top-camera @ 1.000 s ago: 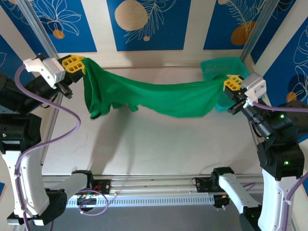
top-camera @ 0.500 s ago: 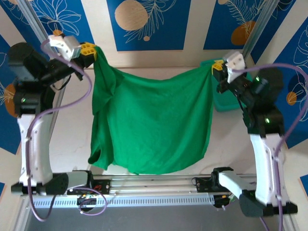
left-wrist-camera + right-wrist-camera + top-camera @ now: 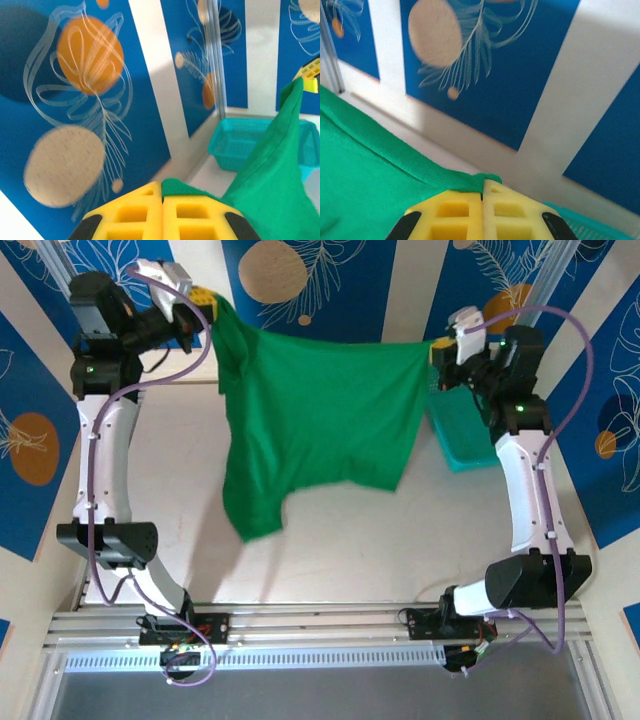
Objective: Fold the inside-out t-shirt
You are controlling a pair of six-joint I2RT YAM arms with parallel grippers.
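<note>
bright green wrinkly cloth t-shirt (image 3: 320, 410) is up in the air, stretched like a curtain between the 2 arms over the pale flat table (image 3: 340, 560). left gripper (image 3: 204, 298) has its yellow fingers pinched on 1 top corner and right gripper (image 3: 437, 348) is clamped on the other. the lowest bit droops on the left side. teal plastic mesh basket (image 3: 462, 438) sits far right, maybe just behind the shirt's edge, hard to tell.
</note>
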